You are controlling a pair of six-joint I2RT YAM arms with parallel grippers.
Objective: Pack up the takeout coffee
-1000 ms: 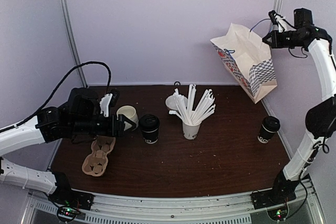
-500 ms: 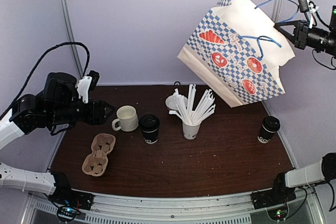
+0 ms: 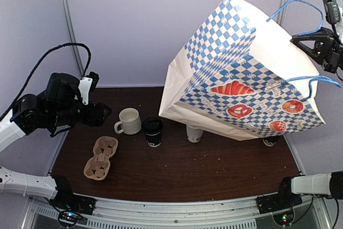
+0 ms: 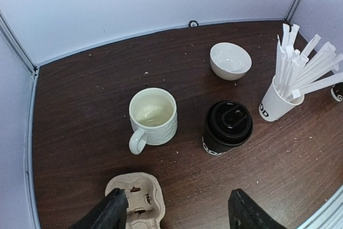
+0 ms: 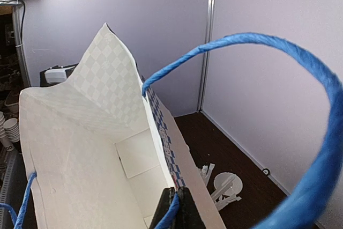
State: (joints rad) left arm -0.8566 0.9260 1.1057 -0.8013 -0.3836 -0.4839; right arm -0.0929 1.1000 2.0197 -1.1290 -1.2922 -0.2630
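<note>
Holding the bag (image 3: 236, 79) aloft by its handle (image 5: 257, 41), pinched in our right gripper (image 5: 172, 207), we have packed nothing: one cup (image 3: 153, 131) stands by the mug (image 3: 128, 120), the other cup (image 3: 269, 142) peeks from under the bag; left gripper (image 4: 174, 215) gapes empty.

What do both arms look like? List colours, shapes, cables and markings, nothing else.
Left arm: white tubular links, bulky black joint housings, a white bracket near the wrist, a black cable looping above it. Left tool: black, with tapered fingers. Right arm: the same white link and black joint; right tool black, angular. No markings readable.
</note>
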